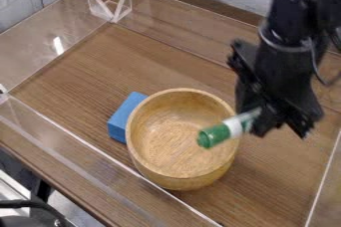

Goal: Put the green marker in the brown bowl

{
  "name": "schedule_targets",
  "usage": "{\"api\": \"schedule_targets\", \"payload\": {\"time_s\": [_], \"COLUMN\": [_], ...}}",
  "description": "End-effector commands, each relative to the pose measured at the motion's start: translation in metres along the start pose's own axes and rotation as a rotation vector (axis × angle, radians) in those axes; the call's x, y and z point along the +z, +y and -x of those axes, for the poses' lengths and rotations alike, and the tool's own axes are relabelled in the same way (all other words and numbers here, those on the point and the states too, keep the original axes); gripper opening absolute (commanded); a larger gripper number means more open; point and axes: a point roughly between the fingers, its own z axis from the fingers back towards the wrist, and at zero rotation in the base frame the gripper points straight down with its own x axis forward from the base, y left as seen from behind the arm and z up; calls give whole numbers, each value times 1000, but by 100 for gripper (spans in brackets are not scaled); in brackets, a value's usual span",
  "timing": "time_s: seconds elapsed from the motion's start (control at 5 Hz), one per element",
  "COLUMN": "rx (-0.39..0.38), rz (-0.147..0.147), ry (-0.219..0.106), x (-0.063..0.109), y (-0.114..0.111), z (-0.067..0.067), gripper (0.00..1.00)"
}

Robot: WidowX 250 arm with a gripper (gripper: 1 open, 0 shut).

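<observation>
The green marker [226, 128] hangs tilted in the air, its green end over the right part of the brown bowl [182, 138] just inside the rim. My gripper [261, 117] is shut on the marker's white barrel and points straight down, above the bowl's right rim. The wide, light-brown wooden bowl sits on the wooden table near the front, and I see nothing lying inside it.
A blue block [127, 116] lies against the bowl's left side. Clear plastic walls [54, 131] fence the table on the left and front, with a clear stand [110, 4] at the back. Black cables hang behind the arm.
</observation>
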Motion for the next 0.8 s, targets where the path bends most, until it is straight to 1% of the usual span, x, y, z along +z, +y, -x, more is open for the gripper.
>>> {"api": "schedule_targets", "payload": {"time_s": [0.0,0.2,0.4,0.6], "rx": [39,47,52,59], "rz": [-31,-37,-50,-56], "ry": [-49,-64,-78,-88], "x": [19,14,14,15], "y": [20,21,23,25], "z": [8,11,11,12], "gripper": [0,0,0,0]}}
